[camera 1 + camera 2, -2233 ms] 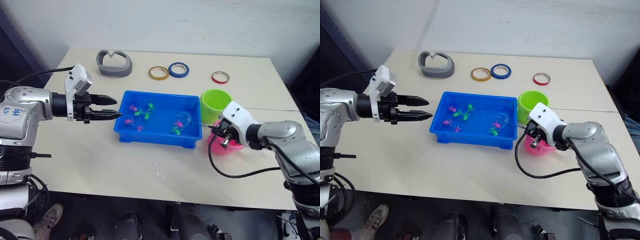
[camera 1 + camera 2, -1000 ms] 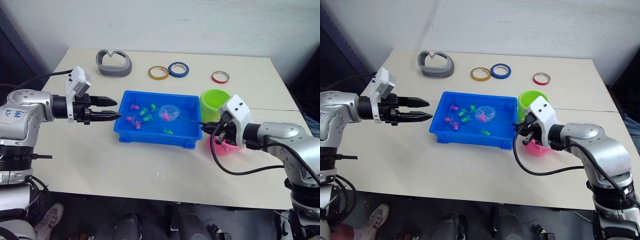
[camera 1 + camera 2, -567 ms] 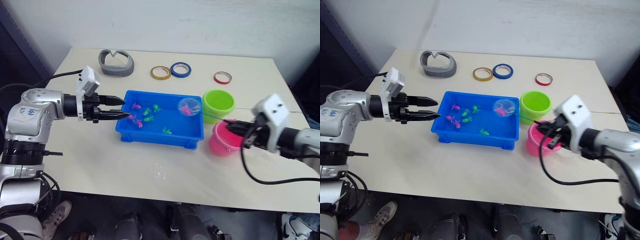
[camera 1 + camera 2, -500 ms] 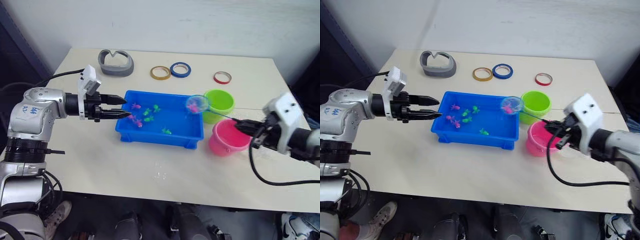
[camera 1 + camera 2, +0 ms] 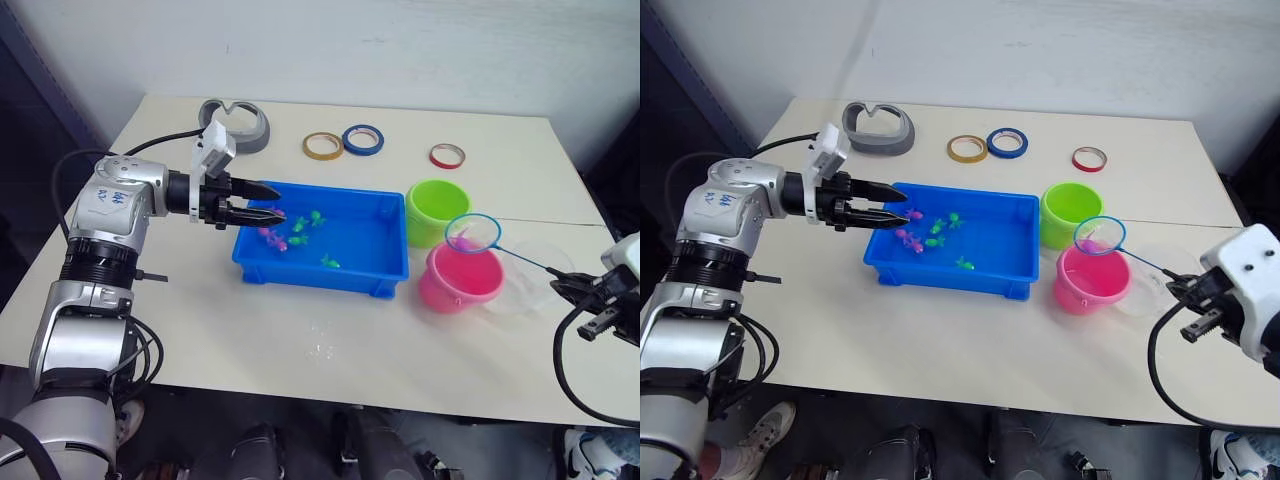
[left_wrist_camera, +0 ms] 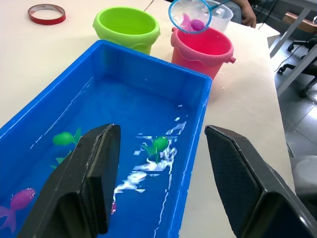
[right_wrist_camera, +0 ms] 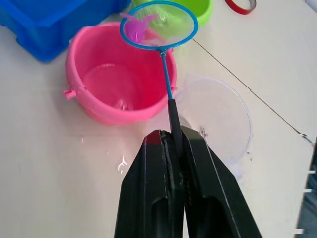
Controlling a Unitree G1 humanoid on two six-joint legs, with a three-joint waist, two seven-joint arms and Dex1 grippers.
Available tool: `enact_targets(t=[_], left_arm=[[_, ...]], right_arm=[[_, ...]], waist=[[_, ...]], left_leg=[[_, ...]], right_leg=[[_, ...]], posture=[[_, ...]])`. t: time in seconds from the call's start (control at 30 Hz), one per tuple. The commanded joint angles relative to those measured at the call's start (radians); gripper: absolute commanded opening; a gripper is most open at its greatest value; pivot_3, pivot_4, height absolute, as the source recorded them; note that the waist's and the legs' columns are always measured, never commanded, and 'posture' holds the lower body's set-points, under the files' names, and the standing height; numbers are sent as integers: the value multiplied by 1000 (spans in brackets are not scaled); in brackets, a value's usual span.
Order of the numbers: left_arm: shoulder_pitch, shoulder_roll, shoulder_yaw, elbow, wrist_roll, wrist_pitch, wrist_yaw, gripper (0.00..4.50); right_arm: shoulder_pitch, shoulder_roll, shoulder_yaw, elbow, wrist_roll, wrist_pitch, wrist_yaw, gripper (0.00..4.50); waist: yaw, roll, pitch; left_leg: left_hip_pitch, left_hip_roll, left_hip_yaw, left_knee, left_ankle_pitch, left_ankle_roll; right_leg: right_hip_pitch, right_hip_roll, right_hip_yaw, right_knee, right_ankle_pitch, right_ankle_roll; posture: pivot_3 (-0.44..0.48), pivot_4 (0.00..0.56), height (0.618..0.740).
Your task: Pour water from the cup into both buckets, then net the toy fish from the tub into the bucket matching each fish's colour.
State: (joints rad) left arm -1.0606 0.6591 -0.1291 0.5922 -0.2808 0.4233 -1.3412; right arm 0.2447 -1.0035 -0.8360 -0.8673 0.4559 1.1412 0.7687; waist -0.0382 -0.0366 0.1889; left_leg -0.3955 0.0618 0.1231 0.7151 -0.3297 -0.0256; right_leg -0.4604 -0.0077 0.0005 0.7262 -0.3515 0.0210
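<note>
Near the table's right edge, the right gripper [image 7: 174, 144] is clenched on the dark stick of the net [image 7: 158, 25], whose blue hoop hangs over the far rim of the pink bucket [image 5: 458, 279] with one magenta fish [image 7: 134, 29] lying in the mesh. The net looks very light, its stick thin and likely a little springy and its mesh soft, so the hoop would probably wobble with any quick wrist move; the hold low on the stick gives reach but little control of tilt, and a slow roll of the hoop seems the safest way to drop the fish. The fish itself is tiny, wet and probably slippery, and may cling to the mesh. The pink bucket holds a shallow layer of water and no fish that can be made out. The green bucket [image 5: 437, 209] stands just beyond it, touching or nearly so; its contents cannot be told. The clear cup [image 5: 530, 278] sits just right of the pink bucket, seemingly empty. The blue tub [image 5: 385, 270], near the table's middle, holds shallow water with several green and magenta fish gathered toward its left half. The left gripper [image 5: 268, 202] hovers over the tub's left end, fingers spread and holding nothing. Tape rings [image 5: 362, 138] and a grey holder [image 5: 243, 127] lie along the far edge.
</note>
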Motion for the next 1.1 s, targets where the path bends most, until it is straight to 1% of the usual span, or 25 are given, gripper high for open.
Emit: enact_targets(t=[0.03, 0.27, 0.3, 0.4, 0.57, 0.73, 0.93, 1.1], left_arm=[[-49, -14, 7, 33, 19, -41, -22, 3023], [-71, -38, 12, 80, 43, -69, -39, 3023], [-72, -40, 13, 84, 45, -72, -41, 3023], [-80, -46, 14, 104, 54, -85, -47, 3023], [-96, -53, 16, 134, 63, -99, -57, 3023], [-117, -59, 15, 167, 71, -114, -65, 3023], [-141, -71, 16, 209, 83, -137, -76, 3023], [-148, -76, 18, 226, 91, -150, -81, 3023]], right_arm=[[55, -21, -34, -55, -101, -84, -17, 0], [140, -4, 30, -100, -297, -279, -79, 0], [148, 3, 34, -101, -316, -301, -81, 0], [233, 10, 48, -114, -438, -388, -84, 0], [315, 32, 71, -128, -567, -485, -68, 0], [358, 61, 90, -150, -671, -567, -51, 0], [375, 90, 151, -178, -824, -663, -52, 0], [414, 158, 226, -180, -1007, -803, -82, 0]], waist=[[2, 0, 0], [2, 0, 0], [2, 0, 0], [5, 0, 0], [5, 0, 0], [4, 0, 0], [4, 0, 0], [5, 0, 0]], left_leg=[[0, 0, 0, 0, 0, 0], [0, 0, 0, 0, 0, 0], [0, 0, 0, 0, 0, 0], [0, 0, 0, 0, 0, 0], [0, -1, 0, 0, 0, -1], [1, -1, 1, 1, 0, -1], [1, -1, 1, 1, 0, -1], [2, -1, 1, 1, 0, -2]], right_leg=[[0, 0, 0, 0, 0, 0], [0, 0, 0, 0, 0, 0], [0, 0, 0, 0, 0, 0], [0, 0, 0, 0, 0, 1], [0, 0, 0, 0, 0, 1], [0, 0, 0, 1, 0, 1], [0, 0, 0, 1, 0, 1], [0, 0, 0, 2, -1, 1]], posture=[[0, 150, 693], [0, 150, 693], [0, 150, 693], [0, 150, 693], [0, 150, 693], [0, 150, 693], [0, 150, 693], [0, 150, 693]])
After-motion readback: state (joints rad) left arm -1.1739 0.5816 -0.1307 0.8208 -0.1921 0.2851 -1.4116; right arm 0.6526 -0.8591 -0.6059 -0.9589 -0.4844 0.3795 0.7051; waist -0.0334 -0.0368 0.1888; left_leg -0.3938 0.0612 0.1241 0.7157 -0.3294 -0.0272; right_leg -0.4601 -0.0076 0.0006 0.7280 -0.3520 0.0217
